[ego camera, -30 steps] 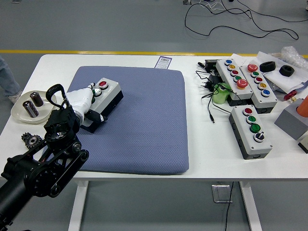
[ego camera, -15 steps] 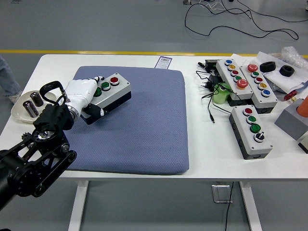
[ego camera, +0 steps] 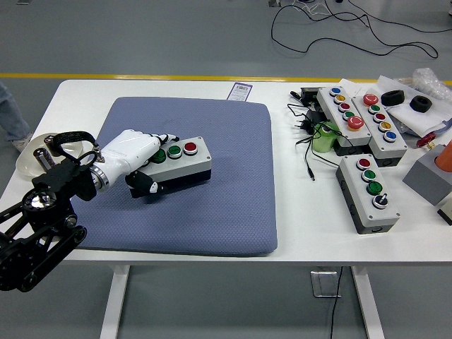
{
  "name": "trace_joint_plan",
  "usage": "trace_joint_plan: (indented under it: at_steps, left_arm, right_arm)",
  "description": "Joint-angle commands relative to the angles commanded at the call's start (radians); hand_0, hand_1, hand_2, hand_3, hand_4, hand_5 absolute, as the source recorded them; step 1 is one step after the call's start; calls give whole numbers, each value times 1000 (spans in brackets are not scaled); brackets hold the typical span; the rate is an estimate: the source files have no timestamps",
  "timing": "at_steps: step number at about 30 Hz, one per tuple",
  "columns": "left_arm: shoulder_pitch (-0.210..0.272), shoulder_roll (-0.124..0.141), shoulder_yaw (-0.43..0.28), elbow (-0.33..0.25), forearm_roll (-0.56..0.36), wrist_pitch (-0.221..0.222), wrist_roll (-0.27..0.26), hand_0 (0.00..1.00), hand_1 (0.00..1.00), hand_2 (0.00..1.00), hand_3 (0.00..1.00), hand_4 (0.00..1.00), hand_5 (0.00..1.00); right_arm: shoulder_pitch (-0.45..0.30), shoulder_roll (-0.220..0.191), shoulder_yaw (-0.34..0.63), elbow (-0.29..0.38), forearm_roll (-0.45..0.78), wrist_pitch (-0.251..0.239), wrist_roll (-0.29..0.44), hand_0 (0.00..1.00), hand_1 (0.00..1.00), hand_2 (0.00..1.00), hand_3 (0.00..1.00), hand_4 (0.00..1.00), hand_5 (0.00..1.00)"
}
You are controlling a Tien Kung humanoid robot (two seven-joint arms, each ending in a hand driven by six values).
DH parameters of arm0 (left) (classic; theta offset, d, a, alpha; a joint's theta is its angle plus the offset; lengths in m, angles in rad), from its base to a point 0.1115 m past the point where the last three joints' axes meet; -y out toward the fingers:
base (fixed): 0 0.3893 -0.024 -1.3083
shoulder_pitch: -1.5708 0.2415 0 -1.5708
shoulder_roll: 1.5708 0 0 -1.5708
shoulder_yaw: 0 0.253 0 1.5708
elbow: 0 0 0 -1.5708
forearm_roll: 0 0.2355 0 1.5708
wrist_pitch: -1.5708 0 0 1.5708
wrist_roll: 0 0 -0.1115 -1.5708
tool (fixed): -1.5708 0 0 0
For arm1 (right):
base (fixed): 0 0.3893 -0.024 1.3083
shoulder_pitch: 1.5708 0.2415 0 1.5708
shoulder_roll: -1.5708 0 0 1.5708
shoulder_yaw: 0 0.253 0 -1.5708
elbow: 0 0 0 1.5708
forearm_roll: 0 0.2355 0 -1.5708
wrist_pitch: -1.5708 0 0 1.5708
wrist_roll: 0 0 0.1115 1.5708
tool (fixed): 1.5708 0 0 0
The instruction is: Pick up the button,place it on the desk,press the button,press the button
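One left hand point(ego camera: 138, 161) grips the button box point(ego camera: 178, 164) mid-pad point(ego camera: 233, 205), open mat toward its right edge

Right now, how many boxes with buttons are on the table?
4. One button box is on the blue mat, held in the left hand. Three stand at the right: a long box, another beside it, and one nearer. Clutter may hide more.

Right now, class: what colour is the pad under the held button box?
Blue-grey, with a fine dotted texture; the head view shows the pad plainly.
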Motion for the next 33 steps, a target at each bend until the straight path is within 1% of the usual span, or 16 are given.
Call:
trace_joint_plan:
  at_steps: [3,5,8,10,16,22,29,30,33]
  left_arm:
    - [2,16,9,-2,-35,13,-71,24,87,102,430,804,2]
    - [1,23,17,-3,-50,26,-105,24,87,102,430,804,2]
    - [-2,34,33,-2,-68,41,-144,23,87,102,430,804,2]
    - [-4,39,41,-2,-71,43,-157,23,87,102,430,804,2]
    - [-14,45,63,3,-1,66,-173,23,84,98,427,806,2]
    - [-36,40,92,18,70,79,-177,28,81,99,427,805,2]
    - [-49,36,111,20,76,82,-183,30,75,100,428,806,2]
    - [-50,34,110,21,78,78,-181,45,95,134,526,835,2]
    - [-47,33,105,25,84,63,-175,45,95,134,526,835,2]
  right_arm:
    - [0,1,0,0,-1,0,0,658,651,702,606,460,331]
    - [1,1,0,0,-1,0,0,658,651,702,606,460,331]
    - [1,1,0,0,-2,0,0,659,651,702,606,461,332]
    - [2,1,-1,0,-1,1,-1,659,651,702,606,461,332]
    - [3,1,-4,0,0,1,-1,658,651,702,606,461,331]
    - [4,1,-4,0,-2,1,-1,659,651,702,606,460,331]
    - [6,1,-4,0,-1,1,-1,658,651,702,606,460,331]
    - [6,2,-4,0,-2,1,-1,658,651,703,605,460,330]
    - [6,2,-5,0,-2,1,-2,658,651,703,605,460,330]
